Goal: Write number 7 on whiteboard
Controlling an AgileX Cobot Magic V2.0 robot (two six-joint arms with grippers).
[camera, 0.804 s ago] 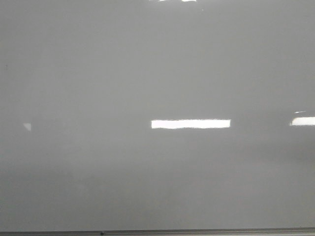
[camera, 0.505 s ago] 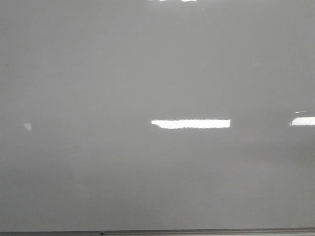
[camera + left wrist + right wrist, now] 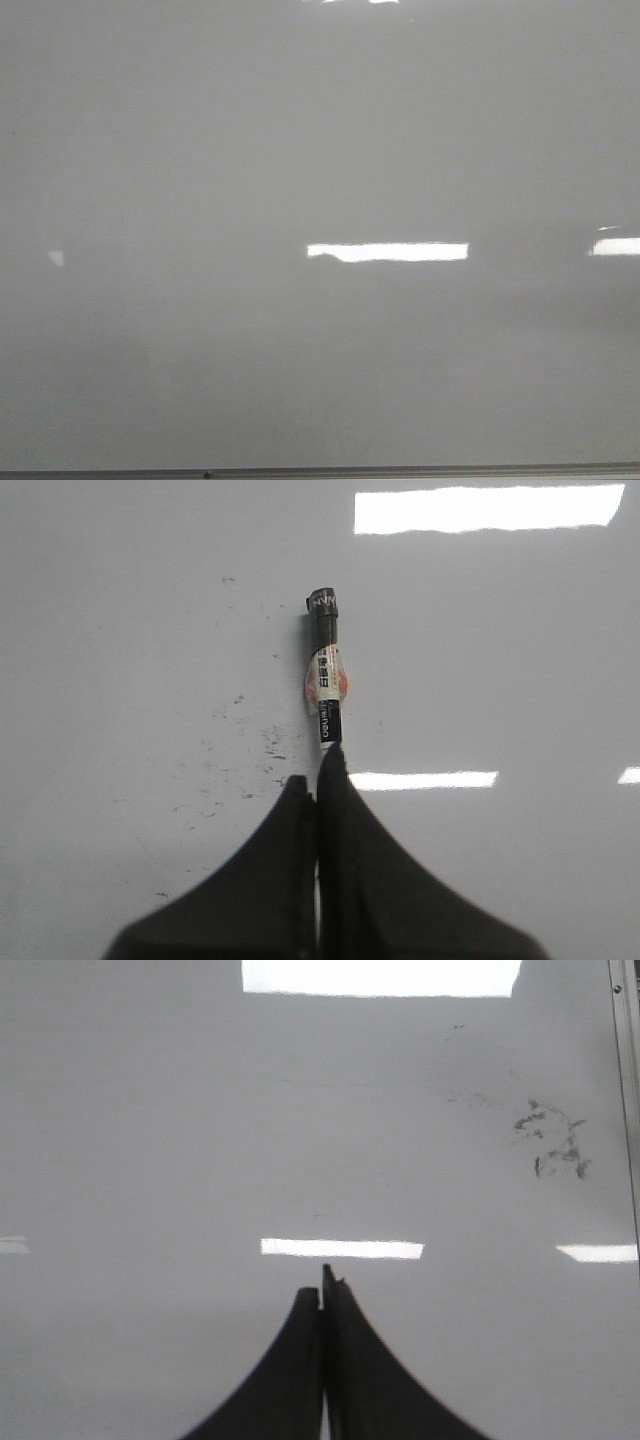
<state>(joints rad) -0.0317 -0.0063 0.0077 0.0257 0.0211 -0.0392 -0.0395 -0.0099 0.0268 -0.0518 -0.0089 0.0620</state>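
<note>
The whiteboard point(image 3: 200, 150) fills the front view, glossy pale grey with bright rectangular reflections. No number 7 shows on it in any view. Neither gripper is in the front view. In the left wrist view my left gripper point(image 3: 315, 770) is shut and empty near a black marker point(image 3: 325, 680) with a white and red label. The marker lies beyond the fingers on the board point(image 3: 500, 630). In the right wrist view my right gripper point(image 3: 322, 1285) is shut and empty over the board point(image 3: 150, 1110).
A thin grey edge strip point(image 3: 400, 472) runs along the board's bottom. The same kind of strip point(image 3: 627, 1090) shows in the right wrist view, with old dark smudges point(image 3: 550, 1140) beside it. Faint black specks point(image 3: 250, 750) lie beside the marker.
A small dark notch has grown at the lower left edge of the central light reflection in the front view. Nothing else differs.
</note>
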